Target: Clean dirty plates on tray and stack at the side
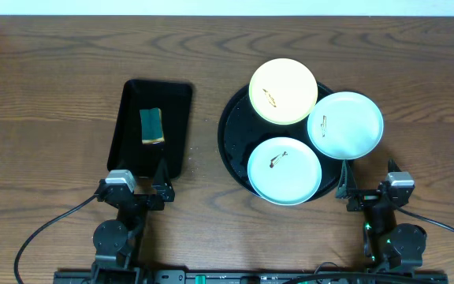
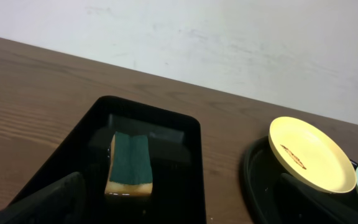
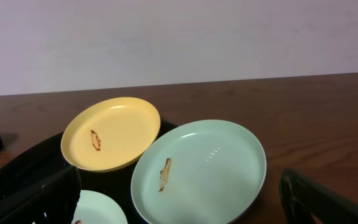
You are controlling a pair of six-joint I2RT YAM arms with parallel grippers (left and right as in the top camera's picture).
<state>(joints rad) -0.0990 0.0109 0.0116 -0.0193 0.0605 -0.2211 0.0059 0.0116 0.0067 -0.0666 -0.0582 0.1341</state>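
Three plates lie on the round black tray, each with a small brown smear. The pale yellow plate is at the back, one mint-white plate hangs over the tray's right rim, and the other mint-white plate is at the front. My right gripper stands open just in front of the right plate, touching nothing. The right wrist view shows the yellow plate, the right mint plate and the tray between my spread fingers. My left gripper is open and empty.
A smaller rectangular black tray sits left of the round one, with a green and yellow sponge inside it. The left wrist view shows the sponge just ahead of my left gripper. Brown wooden table lies all around.
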